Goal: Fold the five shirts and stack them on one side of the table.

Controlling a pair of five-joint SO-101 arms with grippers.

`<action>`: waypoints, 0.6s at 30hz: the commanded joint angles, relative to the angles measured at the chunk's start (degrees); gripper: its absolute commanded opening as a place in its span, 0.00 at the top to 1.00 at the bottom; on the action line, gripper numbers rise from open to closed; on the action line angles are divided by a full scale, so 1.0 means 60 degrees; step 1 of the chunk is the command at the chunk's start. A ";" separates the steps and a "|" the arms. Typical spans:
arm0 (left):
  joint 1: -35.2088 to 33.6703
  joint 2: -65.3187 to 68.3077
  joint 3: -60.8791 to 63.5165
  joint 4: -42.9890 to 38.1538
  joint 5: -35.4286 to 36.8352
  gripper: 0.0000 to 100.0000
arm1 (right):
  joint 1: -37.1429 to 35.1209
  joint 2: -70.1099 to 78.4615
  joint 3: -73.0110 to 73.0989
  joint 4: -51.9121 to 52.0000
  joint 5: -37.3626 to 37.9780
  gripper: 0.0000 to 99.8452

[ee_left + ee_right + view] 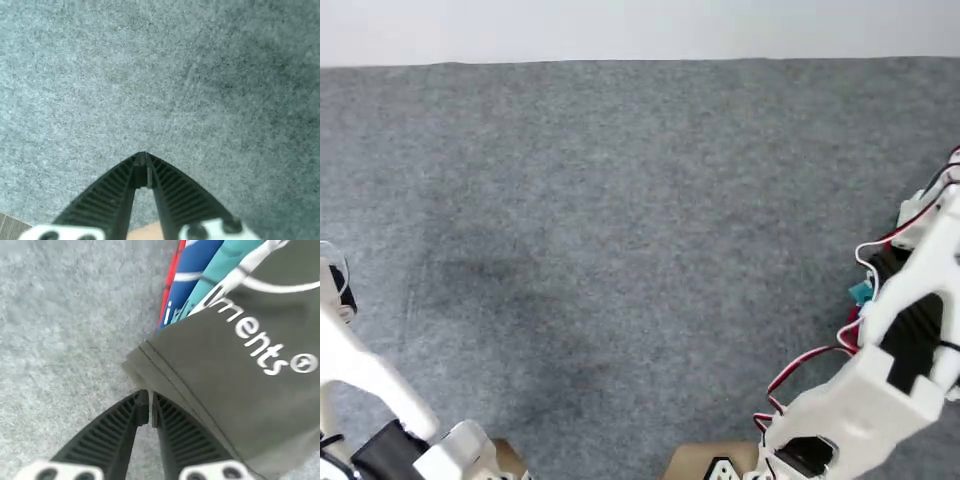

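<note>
I see the shirt stack [235,340] on the table's [620,200] right side, my right gripper [150,407] just beside it.

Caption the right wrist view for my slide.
Shut right pincer beside a dark grey shirt topping the shirt stack on grey felt.

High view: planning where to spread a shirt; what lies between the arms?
Only bare grey mat between left arm and right arm, in the high view.
</note>
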 commanded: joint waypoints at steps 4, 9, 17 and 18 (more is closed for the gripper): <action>0.0059 -0.0337 -0.0051 -0.0117 -0.0029 1.00 | 0.0916 -0.0110 -0.0425 -0.1751 0.0176 0.99; 0.0059 -0.0352 -0.0051 -0.0103 -0.0029 1.00 | 0.1326 0.1560 -0.0469 -0.3949 0.0190 0.99; 0.0059 -0.0352 -0.0051 -0.0073 -0.0029 1.00 | 0.1560 0.2850 -0.0484 -0.5897 0.0190 0.99; 0.0059 -0.0352 -0.0051 -0.0073 -0.0029 1.00 | 0.1575 0.2967 -0.0484 -0.6147 0.0190 0.99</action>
